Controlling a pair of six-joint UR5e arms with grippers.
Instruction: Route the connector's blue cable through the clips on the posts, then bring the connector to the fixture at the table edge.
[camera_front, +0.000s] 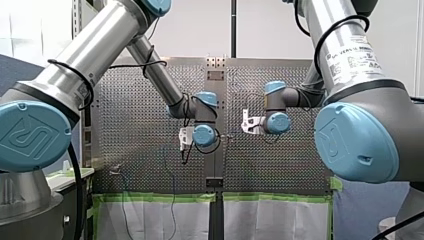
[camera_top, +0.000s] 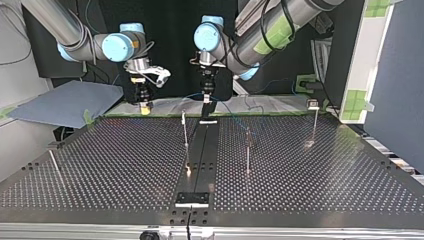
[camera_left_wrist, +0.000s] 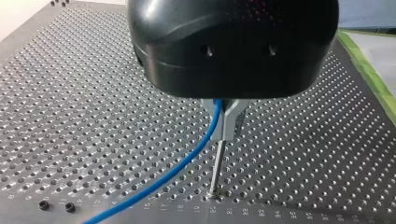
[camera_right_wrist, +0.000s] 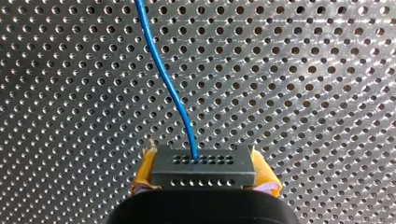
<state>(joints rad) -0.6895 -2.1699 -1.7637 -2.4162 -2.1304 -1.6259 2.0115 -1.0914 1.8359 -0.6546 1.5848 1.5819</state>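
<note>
My right gripper (camera_right_wrist: 205, 173) had its yellow pads (camera_right_wrist: 263, 175) clamped on the connector (camera_right_wrist: 203, 161), held above the table (camera_right_wrist: 70, 93) with the cable (camera_right_wrist: 163, 70) running out of its face. In the top view this sat at the far edge, by the arms. My left gripper (camera_left_wrist: 223, 122) appeared closed on the cable, its metal fingers (camera_left_wrist: 232, 122) just over a post (camera_left_wrist: 216, 168). The chief risk, I judged, was tension: the two grippers were near each other with little cable between them. A pull by either arm could drag the cable through the left fingers, strain it at the connector, or bend the thin post. A poor line-up could also leave the cable beside the clip rather than in it; whether it was seated I could not tell. The wrists were close enough that a swing inward might bring them together. Room was better toward the top view's near edge. The other posts (camera_top: 247, 150) stood well apart, and the table between them lay open up to what I took for the fixture (camera_top: 191, 199).
</note>
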